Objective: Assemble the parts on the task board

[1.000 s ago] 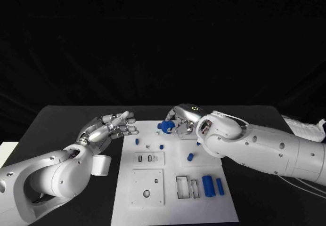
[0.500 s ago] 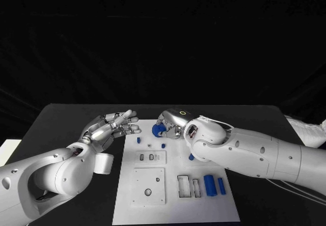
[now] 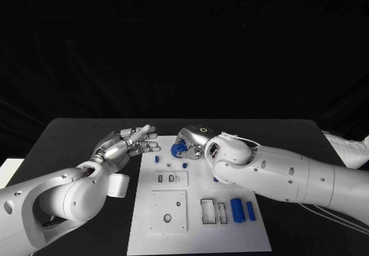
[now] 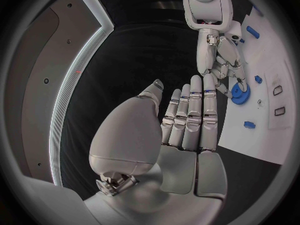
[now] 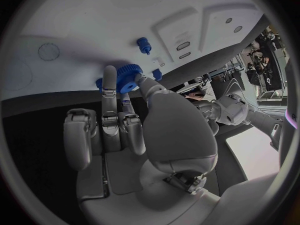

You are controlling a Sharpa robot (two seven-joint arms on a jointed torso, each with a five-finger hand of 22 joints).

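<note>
Blue, toothed, the gear (image 3: 179, 150) is being pinched by the right hand (image 3: 192, 141) over the task board's (image 3: 198, 226) far end, while the left hand (image 3: 125, 144) is being held open with fingers spread beside it.

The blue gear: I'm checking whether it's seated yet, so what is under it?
The blue gear, pinched by the right hand, sits over the white task board. Fingers and the gear itself cover the spot beneath, so any peg there is hidden.

A blue toothed gear (image 3: 178, 150) is held at the far end of the white task board (image 3: 173, 221), small blue pegs (image 3: 240, 209) scattered across it.
</note>
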